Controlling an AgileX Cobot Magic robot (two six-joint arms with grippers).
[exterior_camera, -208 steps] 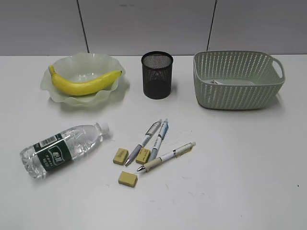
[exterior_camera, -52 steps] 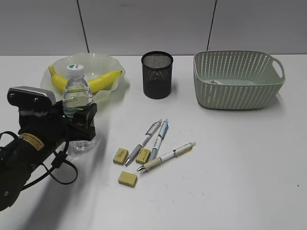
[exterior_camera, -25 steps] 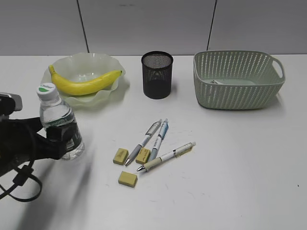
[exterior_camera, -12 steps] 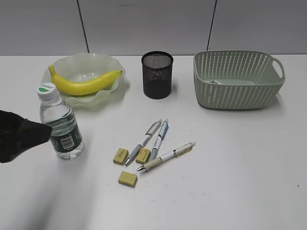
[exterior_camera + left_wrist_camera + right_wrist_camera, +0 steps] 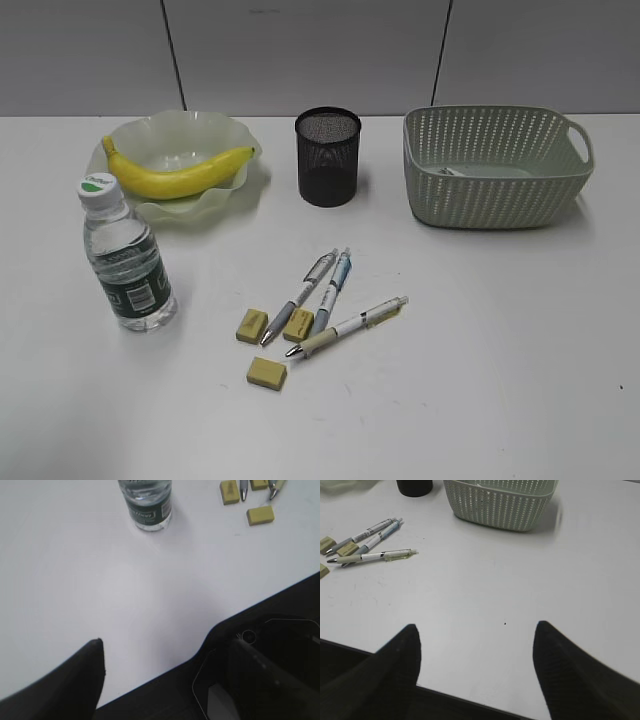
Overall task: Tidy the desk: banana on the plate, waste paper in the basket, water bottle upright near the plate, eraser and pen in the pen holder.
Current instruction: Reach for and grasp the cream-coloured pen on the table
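- Left jaws stand wide, empty, over bare counter [image 5: 100, 580]; the upright bottle [image 5: 146, 504] is well ahead of them.
- Right jaws wide, empty; pens [image 5: 370, 542] ahead-left, basket [image 5: 502, 500] ahead.

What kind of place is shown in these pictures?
Probably a desk set up for a tidying exercise, in an office or a lab. A plain white tabletop before a grey panelled wall carries pens, a black mesh pen holder and a green basket.

Exterior slants down, wrist views low, sharing pens [image 5: 330, 300]
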